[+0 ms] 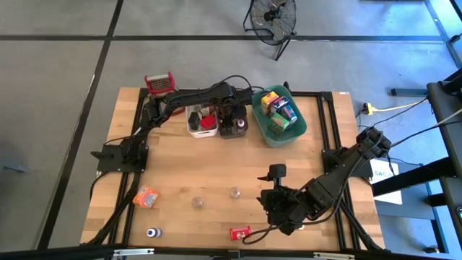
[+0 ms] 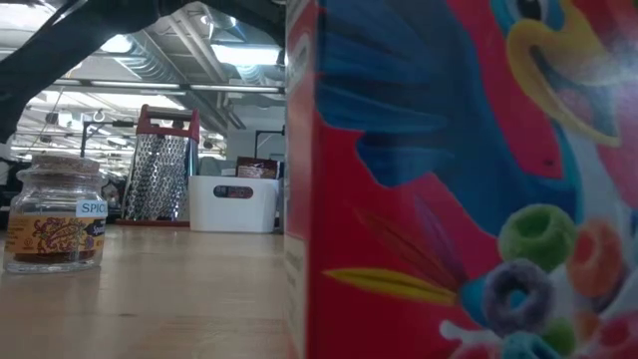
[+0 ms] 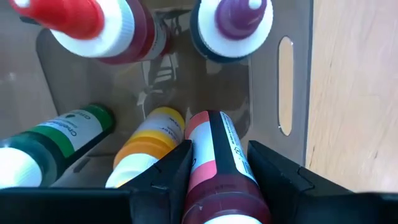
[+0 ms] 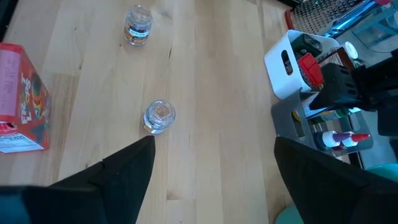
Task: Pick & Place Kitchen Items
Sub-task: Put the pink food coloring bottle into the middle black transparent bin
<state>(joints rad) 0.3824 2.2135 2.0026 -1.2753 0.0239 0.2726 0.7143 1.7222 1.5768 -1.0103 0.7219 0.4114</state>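
Observation:
My left gripper (image 3: 217,177) hangs over the brown bin (image 3: 285,87) and is shut on a dark red bottle with a black label (image 3: 214,162). In the high view this gripper (image 1: 234,124) sits between the white bin (image 1: 202,123) and the teal bin (image 1: 278,115). Inside the brown bin are red-capped (image 3: 74,18), purple-capped (image 3: 233,18), green (image 3: 68,127) and yellow (image 3: 152,134) bottles. My right gripper (image 4: 211,180) stands open above the bare table near a small jar (image 4: 160,116). My left gripper pinches the dark red bottle by its two sides (image 3: 202,180) between its two fingers (image 3: 171,171). The fingers come from above, pointing down. The bottle hangs roughly upright with its lower end (image 3: 202,121) inside the bin beside the yellow bottle; whether it touches the floor, I cannot tell.
On the near table lie an orange box (image 1: 146,196), two clear jars (image 1: 196,202) (image 1: 234,192), a small bottle (image 1: 153,232) and a red cereal box (image 1: 240,233). The steel grater (image 1: 160,81) stands at the far left. The teal bin holds several boxes.

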